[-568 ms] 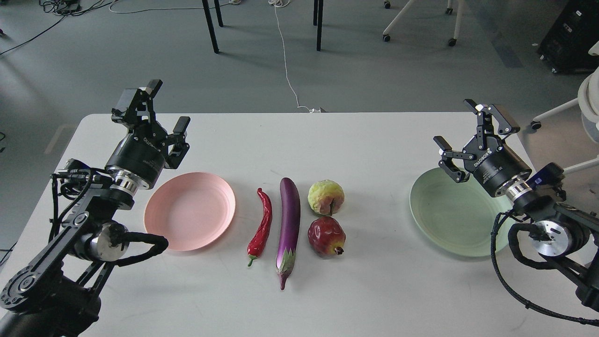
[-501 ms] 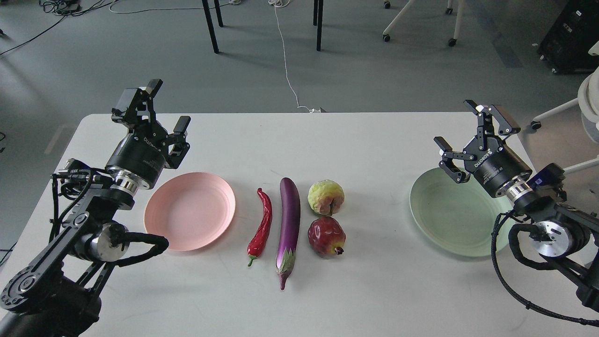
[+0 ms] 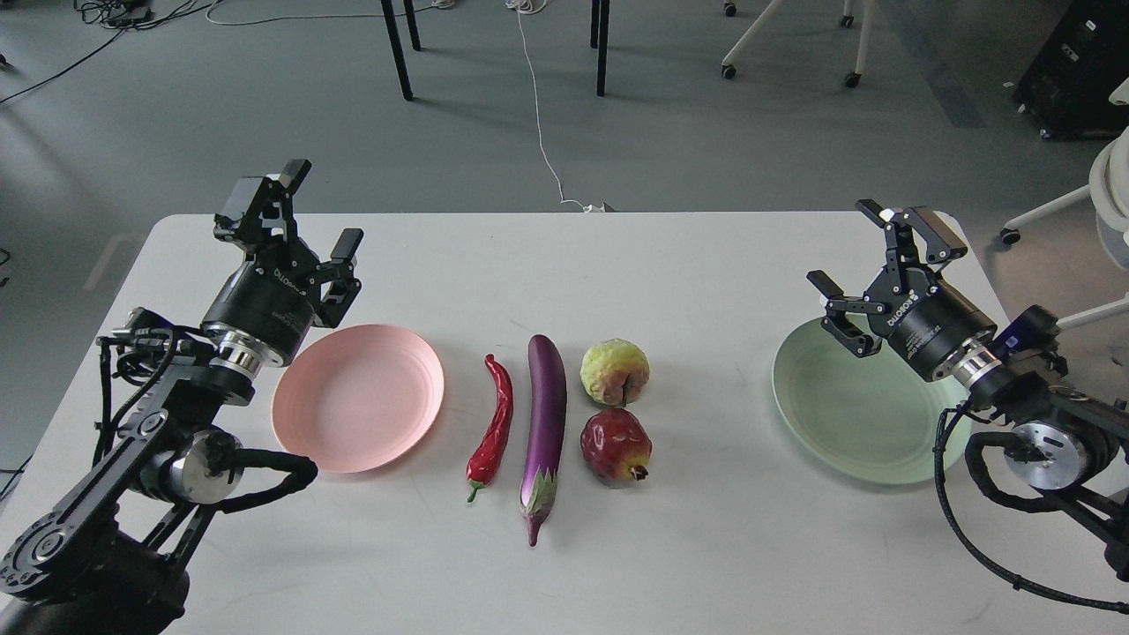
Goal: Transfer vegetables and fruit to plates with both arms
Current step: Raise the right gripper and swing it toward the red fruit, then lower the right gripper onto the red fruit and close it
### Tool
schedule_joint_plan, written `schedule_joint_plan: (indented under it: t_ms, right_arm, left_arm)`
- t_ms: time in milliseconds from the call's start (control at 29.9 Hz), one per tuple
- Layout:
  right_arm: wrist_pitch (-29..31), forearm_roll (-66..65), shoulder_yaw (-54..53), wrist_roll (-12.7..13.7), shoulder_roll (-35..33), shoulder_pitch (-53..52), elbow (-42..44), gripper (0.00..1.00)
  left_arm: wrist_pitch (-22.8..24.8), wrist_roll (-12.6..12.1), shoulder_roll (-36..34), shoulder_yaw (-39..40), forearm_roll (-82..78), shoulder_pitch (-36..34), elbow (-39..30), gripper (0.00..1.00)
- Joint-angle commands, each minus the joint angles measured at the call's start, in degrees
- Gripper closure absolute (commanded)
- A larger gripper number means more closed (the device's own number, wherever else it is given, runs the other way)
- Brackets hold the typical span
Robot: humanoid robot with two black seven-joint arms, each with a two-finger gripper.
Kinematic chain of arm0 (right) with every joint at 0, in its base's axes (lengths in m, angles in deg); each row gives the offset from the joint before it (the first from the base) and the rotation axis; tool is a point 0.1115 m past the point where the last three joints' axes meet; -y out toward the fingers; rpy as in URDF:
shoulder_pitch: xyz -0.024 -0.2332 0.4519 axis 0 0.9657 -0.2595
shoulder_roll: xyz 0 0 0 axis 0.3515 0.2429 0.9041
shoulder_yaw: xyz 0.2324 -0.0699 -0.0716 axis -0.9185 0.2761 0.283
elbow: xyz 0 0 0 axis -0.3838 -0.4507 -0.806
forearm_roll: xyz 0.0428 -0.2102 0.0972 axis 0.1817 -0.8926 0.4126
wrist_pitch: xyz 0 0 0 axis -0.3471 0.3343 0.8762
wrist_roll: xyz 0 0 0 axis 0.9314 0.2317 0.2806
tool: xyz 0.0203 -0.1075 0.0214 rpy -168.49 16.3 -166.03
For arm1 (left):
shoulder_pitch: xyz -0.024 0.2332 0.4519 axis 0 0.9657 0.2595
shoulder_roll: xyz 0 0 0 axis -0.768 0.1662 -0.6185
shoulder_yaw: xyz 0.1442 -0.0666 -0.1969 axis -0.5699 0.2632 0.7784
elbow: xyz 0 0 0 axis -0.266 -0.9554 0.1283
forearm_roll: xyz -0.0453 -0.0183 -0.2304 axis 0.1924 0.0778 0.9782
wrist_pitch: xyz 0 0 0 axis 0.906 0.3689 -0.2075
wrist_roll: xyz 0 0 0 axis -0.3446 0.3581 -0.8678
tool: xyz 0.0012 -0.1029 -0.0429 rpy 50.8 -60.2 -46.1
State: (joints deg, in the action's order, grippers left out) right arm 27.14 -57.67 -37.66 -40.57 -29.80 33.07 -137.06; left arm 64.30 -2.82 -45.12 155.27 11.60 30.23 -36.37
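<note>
On the counter [image 3: 706,265], chili [image 3: 492,422], eggplant [image 3: 544,427] and two fruits lie between the plates. Both arms hover, jaws spread wide, empty

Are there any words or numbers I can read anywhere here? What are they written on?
"ROBOTIQ", in white letters on the body of the left gripper, seen upside down.
"ROBOTIQ", in white letters on the body of the right gripper, also upside down.
A smaller white line under each of these is too small to read.
Nothing is written on the pink plate, the green plate, the fruit, the vegetables or the table.
</note>
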Motion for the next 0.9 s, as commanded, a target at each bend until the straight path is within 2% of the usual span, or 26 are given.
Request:
schedule_joint_plan:
  t_ms: [0,201,334,501,869]
  right_arm:
    - [5.0,-13.3,7.8,0.0,-4.0,-11.5,-2.6,0.01]
    - [5.2,-33.2,27.0,0.0,-4.0,-32.3,-6.7,0.01]
    - [4.9,-45.9,38.6,0.0,1.3,-41.9,-8.4,0.01]
    - [3.6,-58.1,45.5,0.0,8.1,-45.1,-8.5,0.02]
    - [1.9,-59.3,51.3,0.0,17.3,-46.3,-5.0,0.02]
  left_arm:
    - [0.1,0.1,0.0,-0.3,0.0,-0.3,-1.0,0.01]
    - [0.0,0.0,0.1,-0.5,0.0,-0.2,-1.7,0.01]
    - [-0.1,0.1,0.2,-0.4,-0.1,0.0,-1.8,0.01]
    - [-0.2,0.1,0.1,-0.4,-0.1,0.0,-2.5,0.01]
    - [-0.4,0.1,0.5,-0.5,-0.3,0.2,-2.7,0.01]
